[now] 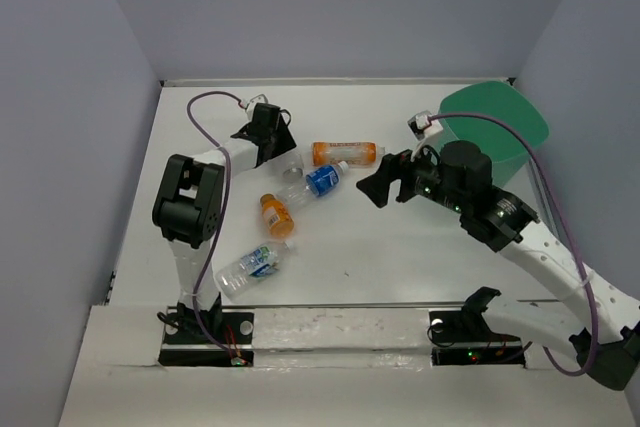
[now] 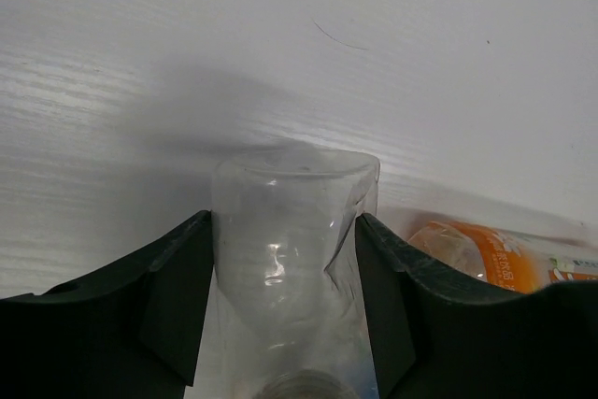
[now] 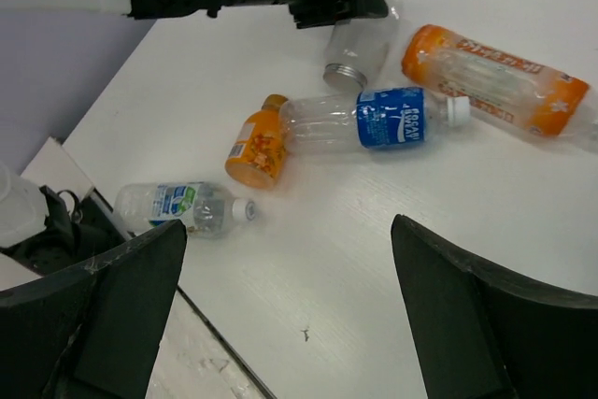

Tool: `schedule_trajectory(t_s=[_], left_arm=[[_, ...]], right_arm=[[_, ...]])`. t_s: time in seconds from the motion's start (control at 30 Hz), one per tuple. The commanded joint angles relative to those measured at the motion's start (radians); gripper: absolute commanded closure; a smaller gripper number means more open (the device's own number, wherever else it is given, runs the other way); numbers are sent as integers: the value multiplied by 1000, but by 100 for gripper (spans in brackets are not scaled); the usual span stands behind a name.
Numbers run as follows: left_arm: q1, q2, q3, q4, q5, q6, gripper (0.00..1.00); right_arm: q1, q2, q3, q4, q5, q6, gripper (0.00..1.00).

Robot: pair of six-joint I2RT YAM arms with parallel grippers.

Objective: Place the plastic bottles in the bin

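The left gripper (image 2: 283,231) pinches a clear bottle (image 2: 280,184) lying on the table (image 1: 400,247), jaws closed tight against it: the pick-up step. The right gripper (image 1: 372,187) hangs wide open, empty; next the bottle likely needs lifting across to the bin (image 1: 490,88), far right.

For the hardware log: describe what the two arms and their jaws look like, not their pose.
The left arm and right arm have white links, bulky black joint housings and black bases. Each ends in black, wedge-shaped jaws. A purple cable loops to each wrist, ending at a small white plug. No markings are readable.
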Motion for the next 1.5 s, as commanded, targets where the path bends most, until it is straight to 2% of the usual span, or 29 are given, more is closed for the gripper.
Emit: schedule_trajectory(t_s=[0.0,0.17,0.37,0.53,0.77,0.8,0.83,1.17,1.23,1.47], left_arm=[[13,-45,38,36,-24,5,43],[39,-138,64,50,5,15,51],[59,-337,101,14,30,55,53],[103,-574,24,12,49,74,53],[149,-990,-147,-20,37,109,53],[150,-1026,-160,-19,39,104,53],[150,-1086,-166,-19,42,100,53],[150,-1253,-102,-43,102,127,52],[150,-1269,-106,-43,138,130,52],[150,-1286,-109,-45,191,127,52]], right_arm=[[104,59,1,91,-4,-69,6],[165,168,7,99,-174,-160,11],[273,321,66,67,-190,-272,13],[388,456,136,62,-194,-319,14],[497,635,244,51,-208,-516,8],[497,654,261,51,-222,-539,1],[508,674,292,54,-228,-581,0],[518,971,602,-59,-225,-747,0],[537,1043,728,-135,-248,-775,0],[569,1218,910,-327,-277,-856,0]])
